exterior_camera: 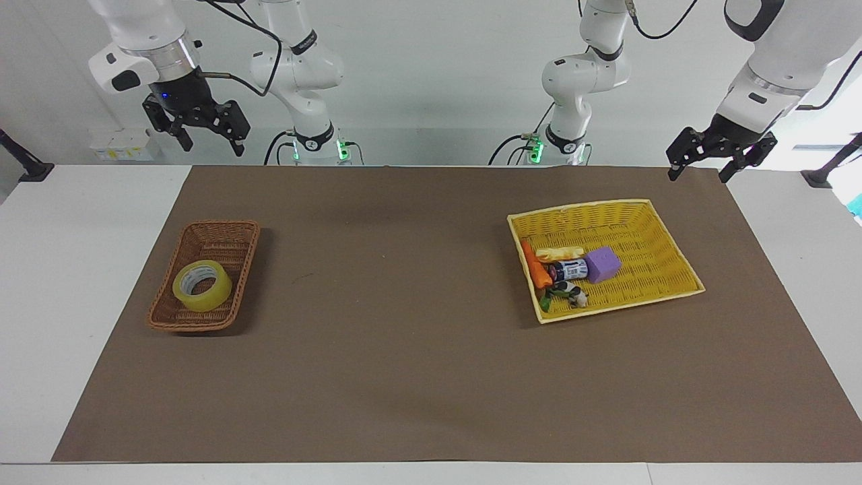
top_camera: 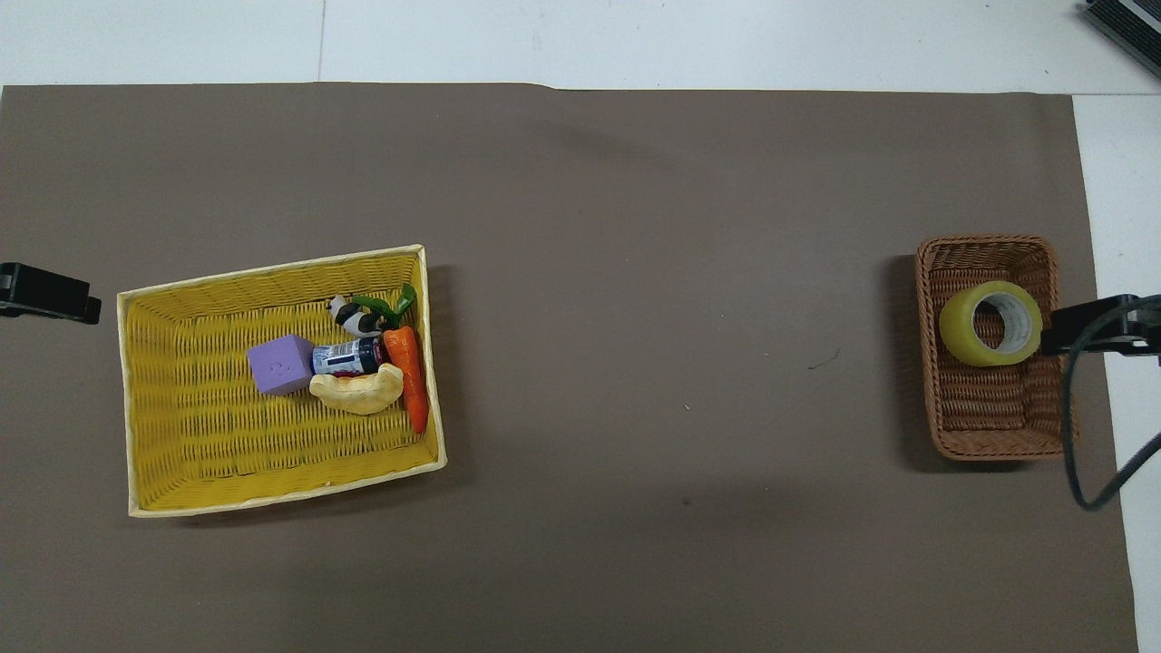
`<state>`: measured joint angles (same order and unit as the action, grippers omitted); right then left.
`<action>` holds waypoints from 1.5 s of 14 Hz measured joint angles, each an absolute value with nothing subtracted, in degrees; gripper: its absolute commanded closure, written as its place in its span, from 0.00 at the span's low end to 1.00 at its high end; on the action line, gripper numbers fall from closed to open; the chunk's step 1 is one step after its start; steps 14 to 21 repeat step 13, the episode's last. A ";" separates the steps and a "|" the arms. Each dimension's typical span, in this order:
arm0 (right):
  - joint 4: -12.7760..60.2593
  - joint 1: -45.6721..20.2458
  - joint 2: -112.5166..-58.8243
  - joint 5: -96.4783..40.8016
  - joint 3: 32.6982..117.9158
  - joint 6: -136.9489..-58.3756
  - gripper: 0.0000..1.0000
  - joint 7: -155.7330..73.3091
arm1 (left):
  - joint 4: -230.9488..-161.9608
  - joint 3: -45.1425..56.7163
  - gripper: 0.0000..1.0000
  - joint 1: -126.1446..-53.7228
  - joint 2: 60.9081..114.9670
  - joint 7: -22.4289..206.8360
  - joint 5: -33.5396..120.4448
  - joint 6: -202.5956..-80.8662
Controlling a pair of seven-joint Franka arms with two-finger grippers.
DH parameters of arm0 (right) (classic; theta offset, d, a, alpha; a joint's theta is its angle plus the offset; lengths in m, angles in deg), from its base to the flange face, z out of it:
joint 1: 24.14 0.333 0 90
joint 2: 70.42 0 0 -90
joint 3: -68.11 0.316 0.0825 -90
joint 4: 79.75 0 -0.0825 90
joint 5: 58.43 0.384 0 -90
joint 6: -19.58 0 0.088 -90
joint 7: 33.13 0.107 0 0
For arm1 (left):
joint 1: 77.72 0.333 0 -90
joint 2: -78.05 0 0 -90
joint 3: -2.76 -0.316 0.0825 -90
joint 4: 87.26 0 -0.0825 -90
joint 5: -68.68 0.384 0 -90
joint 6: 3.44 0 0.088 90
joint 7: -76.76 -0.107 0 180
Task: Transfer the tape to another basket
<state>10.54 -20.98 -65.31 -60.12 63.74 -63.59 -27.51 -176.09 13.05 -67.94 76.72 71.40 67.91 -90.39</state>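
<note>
The tape [exterior_camera: 202, 285], a yellowish roll with a pale core, lies flat in the small brown wicker basket [exterior_camera: 223, 233] at the right arm's end of the table. It also shows in the overhead view [top_camera: 990, 323], in the half of the basket [top_camera: 989, 435] that is farther from the robots. My right gripper [exterior_camera: 211, 145] is open and empty, raised high in the air well above the basket, touching nothing. Its tip [top_camera: 1087, 325] shows at the basket's rim in the overhead view. My left gripper [exterior_camera: 698, 176] is open and empty, and waits raised at the left arm's end.
A larger yellow woven basket [exterior_camera: 663, 228] stands toward the left arm's end. It holds a purple cube [exterior_camera: 602, 263], a carrot [exterior_camera: 535, 268], a small can, a pale pastry-like piece and a small toy. A brown mat [exterior_camera: 404, 303] covers the table.
</note>
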 measured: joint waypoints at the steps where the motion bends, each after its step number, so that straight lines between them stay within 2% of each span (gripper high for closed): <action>1: 10.49 -20.98 -65.37 -60.12 63.76 -63.69 0.00 -27.51 | -176.09 13.05 0.00 -67.94 76.72 71.40 67.91 -90.39; 21: 9.90 -20.84 -65.43 -60.12 63.88 -62.48 0.00 -28.62 | -176.09 13.05 0.00 -67.94 76.72 71.40 67.91 -90.39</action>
